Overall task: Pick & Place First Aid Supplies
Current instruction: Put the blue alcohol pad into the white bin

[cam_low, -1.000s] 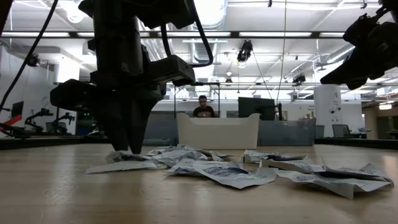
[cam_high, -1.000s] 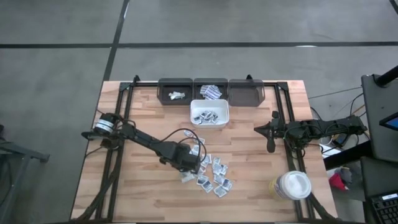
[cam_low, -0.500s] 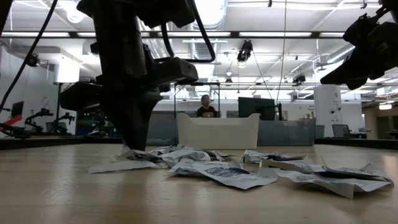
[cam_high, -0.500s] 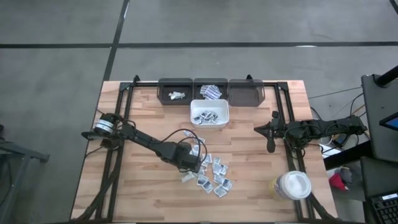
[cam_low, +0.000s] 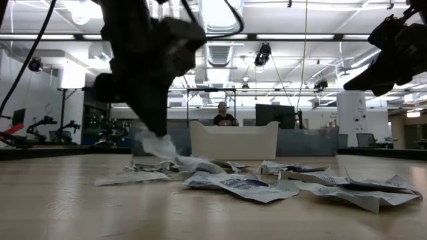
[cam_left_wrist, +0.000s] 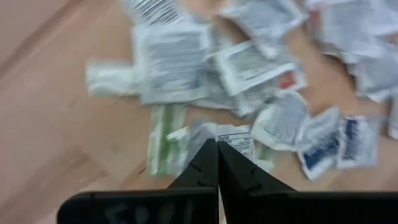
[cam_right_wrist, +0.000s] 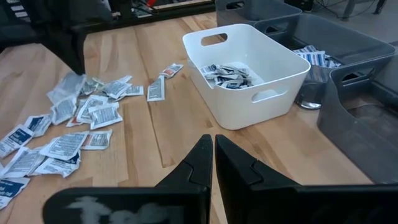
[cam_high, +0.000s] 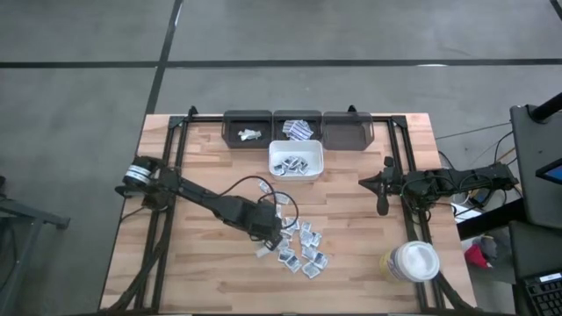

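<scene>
The first aid supplies, small white sachets [cam_high: 303, 250], lie in a loose pile on the wooden table, seen also in the low view [cam_low: 267, 181]. My left gripper [cam_high: 274, 235] hangs over the pile's left edge, shut on one white sachet [cam_low: 160, 145] that dangles under it. More sachets lie in the white bin [cam_high: 296, 160] and in two of the dark bins [cam_high: 297, 127] behind it. My right gripper [cam_right_wrist: 213, 140] waits shut above the table's right side, touching nothing. My left gripper pinches a small white sachet by its edge [cam_left_wrist: 233, 134] between its two fingertips. The fingers come from above, slanting down. The sachet hangs below the fingers [cam_low: 152, 127], lifted off the table; whether its lower end touches the pile, I cannot tell.
A white round lidded tub [cam_high: 413, 262] stands at the near right corner. Three dark bins [cam_high: 348, 129] line the far edge, and black rails [cam_high: 167, 158] run along both sides. Bare wood lies left of the pile [cam_high: 193, 263]. A person sits in the room beyond [cam_low: 222, 115].
My left gripper, down at the pile's left edge a second ago, has taken hold of a sachet, risen and rolled its wrist. The sachet has come up off the table and now hangs under the fingers. The rest of the pile has stayed in place.
</scene>
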Robot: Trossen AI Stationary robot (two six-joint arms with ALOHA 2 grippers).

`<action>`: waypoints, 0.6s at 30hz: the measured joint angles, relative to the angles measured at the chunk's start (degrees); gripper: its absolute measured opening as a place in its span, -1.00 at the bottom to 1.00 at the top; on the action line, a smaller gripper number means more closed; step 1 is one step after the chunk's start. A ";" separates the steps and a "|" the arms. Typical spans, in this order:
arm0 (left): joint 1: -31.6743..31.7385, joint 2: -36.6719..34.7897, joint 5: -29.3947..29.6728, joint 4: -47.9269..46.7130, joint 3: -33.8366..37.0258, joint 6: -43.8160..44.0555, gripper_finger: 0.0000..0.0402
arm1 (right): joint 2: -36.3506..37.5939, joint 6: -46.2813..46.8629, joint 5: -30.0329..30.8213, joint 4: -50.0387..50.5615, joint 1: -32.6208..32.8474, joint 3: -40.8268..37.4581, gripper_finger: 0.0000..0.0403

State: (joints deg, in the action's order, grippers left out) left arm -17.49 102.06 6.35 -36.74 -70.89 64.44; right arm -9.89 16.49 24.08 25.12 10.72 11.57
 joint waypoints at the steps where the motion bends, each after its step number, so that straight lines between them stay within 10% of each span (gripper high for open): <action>1: -0.08 -0.24 0.02 0.75 0.00 -2.03 -1.00 | 0.00 0.00 0.00 0.00 0.02 0.00 -0.91; 13: -0.16 -4.60 8.93 2.50 -0.04 -5.13 -1.00 | 0.00 0.00 0.00 0.00 0.00 0.00 -0.91; 18: 0.41 -7.34 23.33 3.91 -0.04 1.26 -1.00 | 0.00 0.00 0.00 0.00 0.01 0.00 -0.91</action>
State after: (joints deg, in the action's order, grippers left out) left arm -17.08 94.73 29.68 -32.83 -70.94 65.70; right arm -9.89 16.49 24.08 25.12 10.73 11.57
